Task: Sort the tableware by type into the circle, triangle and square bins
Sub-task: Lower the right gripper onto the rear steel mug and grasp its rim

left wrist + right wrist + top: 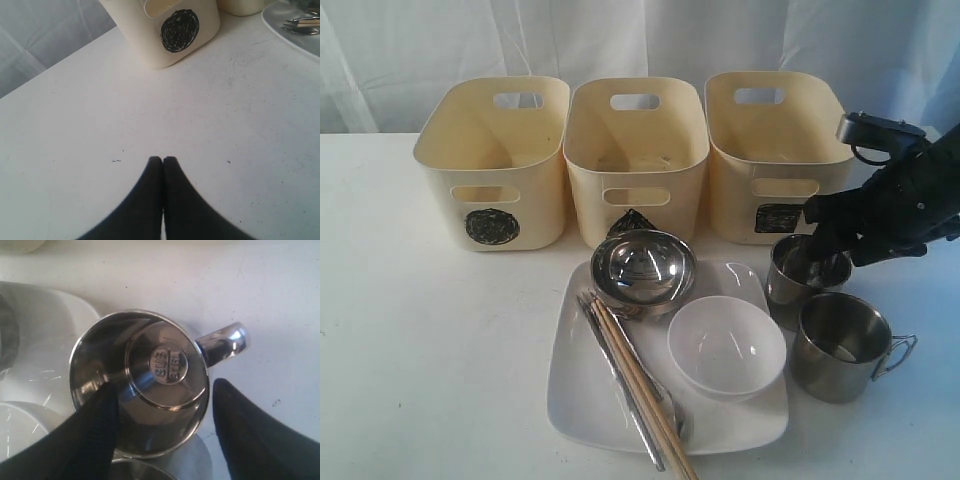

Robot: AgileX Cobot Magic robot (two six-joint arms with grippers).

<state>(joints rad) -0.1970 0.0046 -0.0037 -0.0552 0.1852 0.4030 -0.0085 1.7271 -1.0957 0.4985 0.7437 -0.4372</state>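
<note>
Three cream bins stand at the back: the circle bin [490, 165], the triangle bin [635, 150] and the square bin [775, 150]. The white square plate [600, 420] carries the shiny steel bowl [642, 265], the small white bowl [725, 345], wooden chopsticks [650, 400] and metal cutlery [620, 385]. Two steel mugs stand right of the plate, one farther [805, 275] and one nearer [840, 345]. My right gripper [165, 386] is open over the farther mug [140, 365], one finger [95, 425] inside its rim and the other outside, apart from the wall. My left gripper [162, 160] is shut and empty above bare table.
The farther mug's handle [222, 342] points away from the plate [50, 340]. The nearer mug's rim [145, 472] sits close against it. The circle bin [170, 30] and the plate edge with a fork [300, 22] lie ahead of my left gripper.
</note>
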